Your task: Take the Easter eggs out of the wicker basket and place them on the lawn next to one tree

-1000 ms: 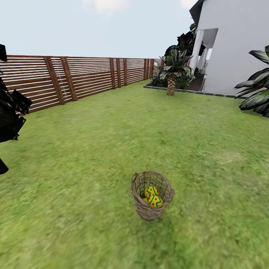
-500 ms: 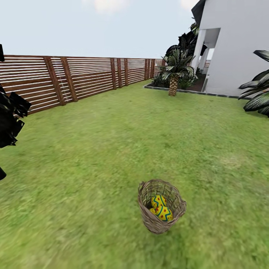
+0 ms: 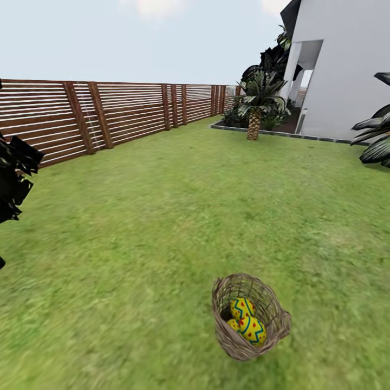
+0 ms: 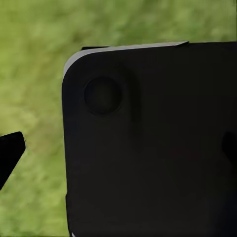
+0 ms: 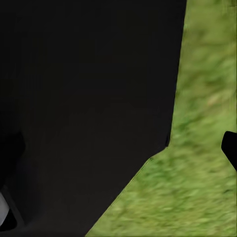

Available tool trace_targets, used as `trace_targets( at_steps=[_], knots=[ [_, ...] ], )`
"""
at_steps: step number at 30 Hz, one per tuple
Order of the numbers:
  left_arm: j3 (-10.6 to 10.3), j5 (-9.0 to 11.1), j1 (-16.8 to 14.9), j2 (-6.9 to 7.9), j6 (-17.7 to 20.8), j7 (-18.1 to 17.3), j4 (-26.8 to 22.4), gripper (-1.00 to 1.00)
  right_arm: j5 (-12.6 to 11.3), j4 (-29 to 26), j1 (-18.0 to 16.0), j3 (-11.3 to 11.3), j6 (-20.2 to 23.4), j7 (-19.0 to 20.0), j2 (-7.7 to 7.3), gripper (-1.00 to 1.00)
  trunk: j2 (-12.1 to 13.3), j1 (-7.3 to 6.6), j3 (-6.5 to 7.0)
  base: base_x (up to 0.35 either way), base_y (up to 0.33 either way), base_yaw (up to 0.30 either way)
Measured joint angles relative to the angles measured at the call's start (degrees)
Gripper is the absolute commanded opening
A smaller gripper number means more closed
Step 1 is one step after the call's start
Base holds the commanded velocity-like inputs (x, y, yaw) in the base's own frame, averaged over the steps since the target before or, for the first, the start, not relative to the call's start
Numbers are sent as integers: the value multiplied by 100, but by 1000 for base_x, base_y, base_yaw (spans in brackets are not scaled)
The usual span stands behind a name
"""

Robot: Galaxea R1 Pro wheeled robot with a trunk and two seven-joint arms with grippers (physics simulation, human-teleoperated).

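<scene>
The three Easter eggs [image 3: 246,322], yellow with blue-green zigzag bands and red marks, lie inside our small round brown wicker basket [image 3: 273,319], low and to the right of centre in our head view. Of our grippers we cannot tell whether they are open or closed: each wrist view is blocked by a flat black body panel [image 4: 148,143] with blurred grass at its edges. The basket stands upright on the mottled green lawn [image 3: 162,216], apart from everything else. Farther off we see a brown slatted wooden fence [image 3: 108,114], a short scaly-trunked palm [image 3: 254,116] and a white house [image 3: 346,65].
</scene>
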Motion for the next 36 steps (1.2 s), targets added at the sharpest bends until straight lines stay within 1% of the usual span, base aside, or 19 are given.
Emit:
trace_targets(
  at_steps=[6,14,19,30,36],
  knots=[
    [0,0,1,0,-1,-1,0,100,-4,3,0,-2,3,0,-6,100,0,1,0,227,52,0],
    [0,0,0,0,-1,-1,0,100,-3,4,0,-2,-4,0,-11,100,0,2,0,81,17,0],
    [0,0,0,0,-2,0,-1,100,0,4,0,-2,-4,0,-12,100,0,1,0,181,112,-42],
    [0,0,0,0,-1,0,-1,100,3,6,0,6,-3,2,-14,100,0,0,21,239,176,-221],
    [0,0,2,0,-2,-1,-4,100,3,8,0,6,-3,1,-14,100,0,2,36,108,90,-264]
  ],
)
